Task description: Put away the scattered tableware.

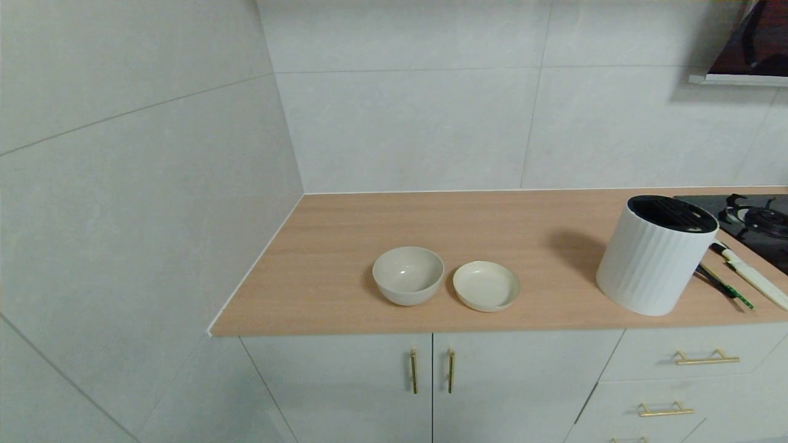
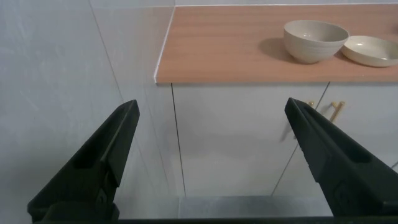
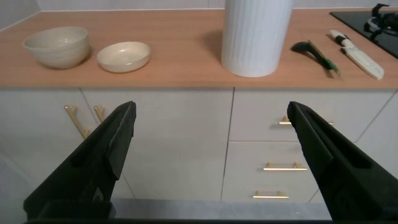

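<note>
Left gripper (image 2: 211, 104), right gripper (image 3: 210, 106): jaws apart, facing the counter (image 2: 236, 50).

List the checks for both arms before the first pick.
1. Left gripper open and empty: ok.
2. Right gripper open and empty: ok.
3. Bowl upright, empty, near the countertop's front edge: ok.
4. Finger room between bowl and shallow dish: cannot tell; they sit close, with only a narrow gap.
5. White ribbed holder upright, slotted top unblocked: ok.
6. Knife and green-handled utensil lying flat beside the holder, graspable: cannot tell.
</note>
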